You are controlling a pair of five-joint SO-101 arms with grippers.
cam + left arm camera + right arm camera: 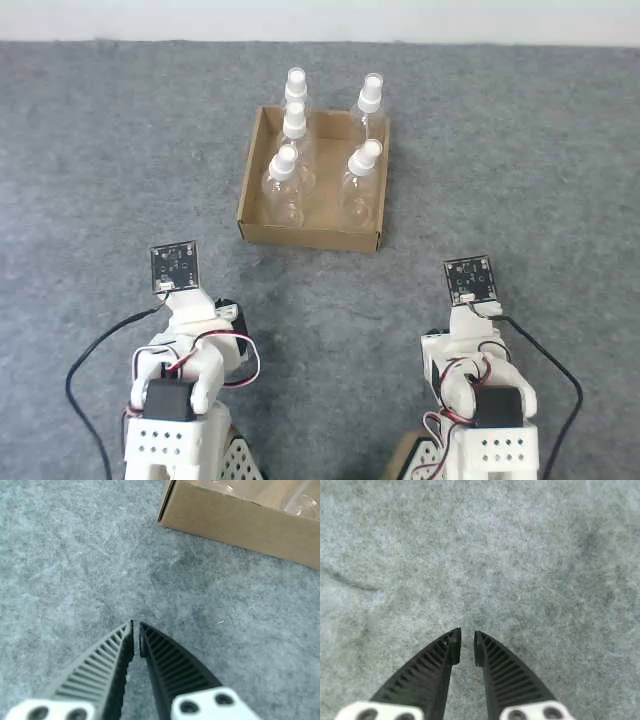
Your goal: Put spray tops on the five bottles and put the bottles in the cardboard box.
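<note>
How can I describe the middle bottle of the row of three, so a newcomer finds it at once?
Find the cardboard box on the grey carpet, ahead of both arms. Clear bottles with white spray tops stand in it, three in one row, two in the other. Yours is the bottle in the longer row with a neighbour on both sides.

High view: fixed overhead, well back, looking down on the whole bench (pixel 100 150) with the box (pixel 310 237) mid-frame. Left wrist view: low and close, looking past the left tool (pixel 136 626) to the box's near wall, which the high view also shows. Right wrist view: equally close, looking past the right tool (pixel 467 632) onto the bench.
</note>
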